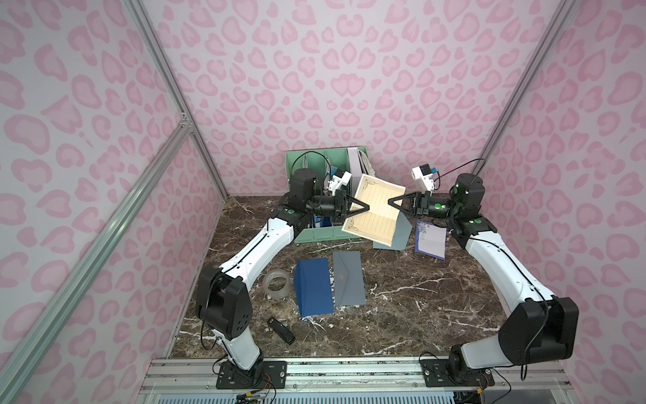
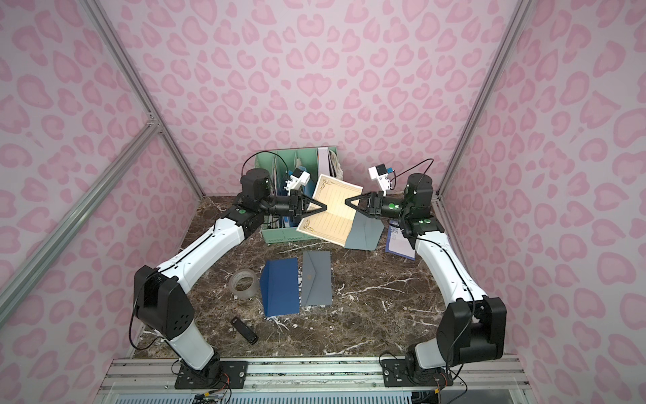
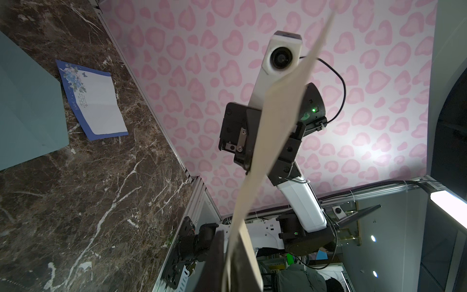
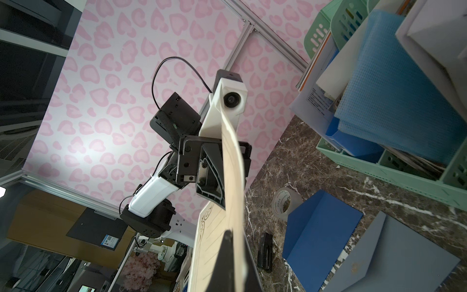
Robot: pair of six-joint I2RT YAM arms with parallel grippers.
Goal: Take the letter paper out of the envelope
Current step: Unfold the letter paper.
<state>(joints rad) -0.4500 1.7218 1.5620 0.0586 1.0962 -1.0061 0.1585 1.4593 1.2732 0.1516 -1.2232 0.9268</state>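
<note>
The cream lined letter paper (image 1: 375, 210) (image 2: 332, 213) hangs unfolded in the air above the back of the table, held on both sides. My left gripper (image 1: 366, 207) (image 2: 325, 208) is shut on its left edge. My right gripper (image 1: 390, 202) (image 2: 347, 202) is shut on its right edge. In the left wrist view the paper (image 3: 278, 121) runs edge-on out of the left gripper (image 3: 232, 265). In the right wrist view the paper (image 4: 231, 172) runs out of the right gripper (image 4: 232, 252). A grey-teal envelope (image 1: 393, 234) (image 2: 363, 232) (image 3: 27, 106) sits below the paper, apart from it.
A green file organizer (image 1: 314, 238) stands behind the left gripper. On the marble table lie a blue envelope (image 1: 313, 286), a grey envelope (image 1: 347, 278), a tape roll (image 1: 276, 284) and a black stapler (image 1: 280, 330). A blue-bordered flowered sheet (image 1: 430, 239) lies under the right forearm.
</note>
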